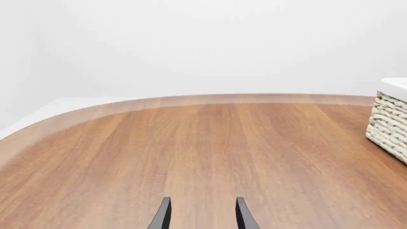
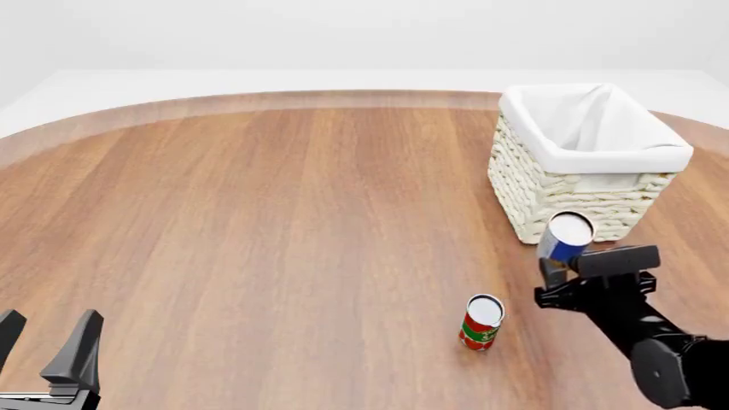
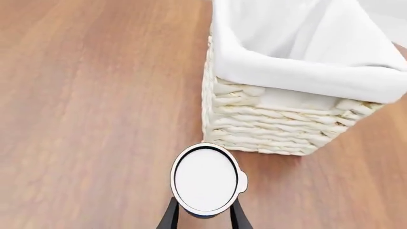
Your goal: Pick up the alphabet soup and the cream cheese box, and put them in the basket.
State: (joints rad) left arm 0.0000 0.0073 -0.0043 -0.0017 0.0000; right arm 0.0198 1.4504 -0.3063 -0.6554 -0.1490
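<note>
My right gripper [image 2: 558,266] is shut on the alphabet soup [image 2: 565,237], a can with a blue and white label and a silver-white top, held above the table just in front of the basket [image 2: 569,192]. In the right wrist view the can's top [image 3: 205,179] sits between the fingers, and the basket's woven wall [image 3: 273,126] stands close ahead. My left gripper [image 2: 46,342] is open and empty at the near left; its fingertips [image 1: 162,217] show over bare wood. The cream cheese box is out of view.
A red and green can [image 2: 482,323] stands upright on the table, left of my right arm. The basket's corner [image 1: 389,121] shows at the edge of the left wrist view. The table's curved far edge [image 2: 285,98] runs behind.
</note>
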